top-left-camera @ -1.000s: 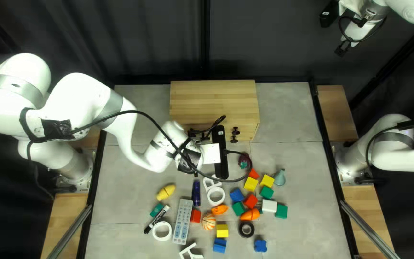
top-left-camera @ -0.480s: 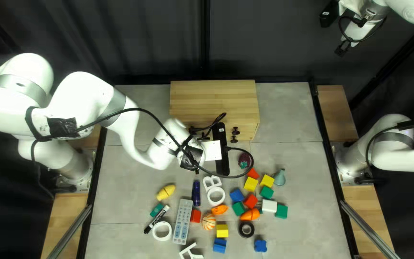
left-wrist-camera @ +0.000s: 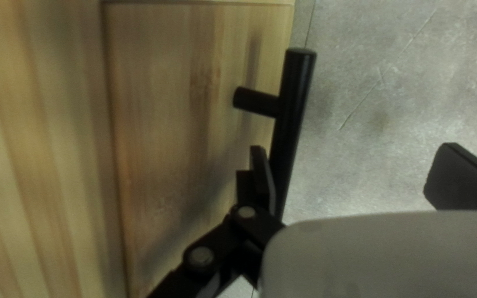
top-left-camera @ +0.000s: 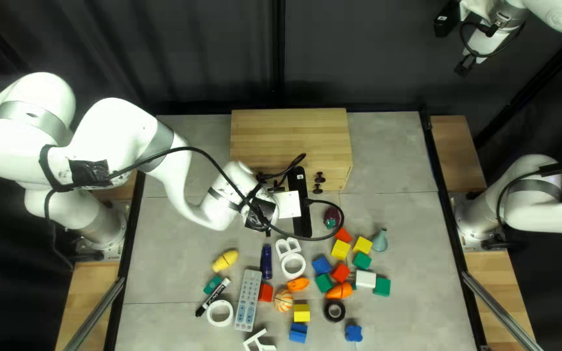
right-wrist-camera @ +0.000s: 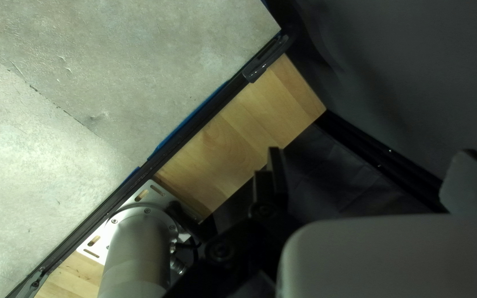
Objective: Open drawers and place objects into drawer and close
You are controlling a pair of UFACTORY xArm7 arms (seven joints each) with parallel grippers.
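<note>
The wooden drawer box (top-left-camera: 291,130) stands at the table's far edge, black handle ends (top-left-camera: 319,182) on its near side. My left gripper (top-left-camera: 299,201) is in front of it, its fingertips hidden from above. In the left wrist view, my left gripper (left-wrist-camera: 362,176) is open around a black bar handle (left-wrist-camera: 299,88) on a drawer front (left-wrist-camera: 167,110). One finger is close against the bar's drawer side; the other stands well apart. My right gripper (top-left-camera: 447,19) hangs beyond the table at the top right; in its wrist view the right gripper (right-wrist-camera: 368,176) is open, holding nothing.
Colored blocks (top-left-camera: 339,272), a remote (top-left-camera: 248,300), a marker (top-left-camera: 213,298), white rings (top-left-camera: 293,266), black tape (top-left-camera: 334,311) and toy foods (top-left-camera: 225,260) lie across the near half of the table. A dark round toy (top-left-camera: 332,218) lies beside my left gripper.
My left gripper has shifted slightly toward the drawer box, mostly in the earlier half second. The right arm and the loose objects have stayed where they were.
</note>
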